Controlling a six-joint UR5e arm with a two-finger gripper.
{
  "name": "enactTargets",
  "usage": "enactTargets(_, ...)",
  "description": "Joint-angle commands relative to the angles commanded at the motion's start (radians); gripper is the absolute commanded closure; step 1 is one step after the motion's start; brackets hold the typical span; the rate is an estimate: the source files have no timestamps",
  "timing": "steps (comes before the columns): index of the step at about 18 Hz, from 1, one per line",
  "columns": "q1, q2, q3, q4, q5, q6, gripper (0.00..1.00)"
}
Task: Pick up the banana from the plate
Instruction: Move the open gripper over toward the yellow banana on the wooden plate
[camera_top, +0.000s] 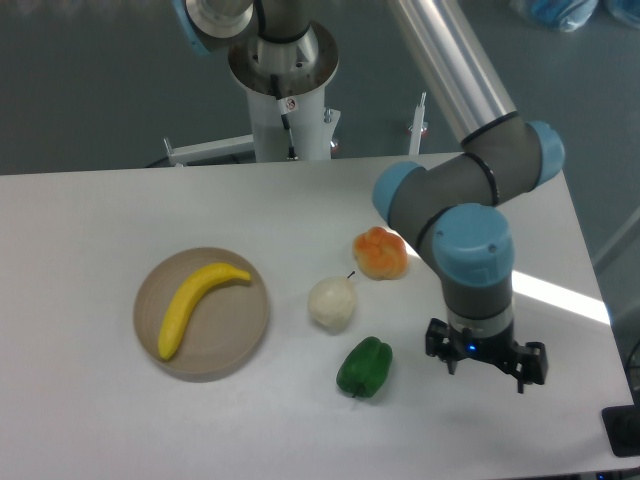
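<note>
Three obstacles: a green bell pepper (364, 368), a pale round pear-like fruit (332, 302) and an orange-red round fruit (381, 253) all lie to the right of the plate, between it and the hand.
Fixed camera, target: the long curved bright yellow banana (193, 304) lies across the flat round light brown wooden-looking plate (245, 330), stem tip toward the plate's upper right rim, blunt end near its lower left rim.
Plate position: left half of the white desk (90, 220), with nothing touching it.
Hand: the black two-finger hand (486, 361) hangs well above the desk, well to the right of the plate, beyond the pepper; its fingers stand spread wide and hold nothing.
Risk, travel: judged from this layout, a low, straight sweep toward the plate could knock the pepper or the pale fruit, which would likely roll.
Risk, grasp: the banana is curved and smooth; closing along its length rather than across its middle would likely let it slip or pivot.
Risk, plate: pressing too deep could catch the low rim and drag or tip the plate.
Status: pick not yet begun.
</note>
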Motion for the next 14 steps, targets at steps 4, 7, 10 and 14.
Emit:
enactTargets(4, -0.049, 0.089, -0.11, -0.003, -0.005, -0.053, 0.0)
enactTargets(7, -0.094, 0.141, -0.201, -0.003, -0.003, -0.08, 0.0)
enactTargets(10, -0.152, 0.161, -0.255, -0.003, -0.003, -0.086, 0.0)
enactTargets(14, -0.235, 0.184, -0.342, -0.005, -0.017, -0.141, 0.0)
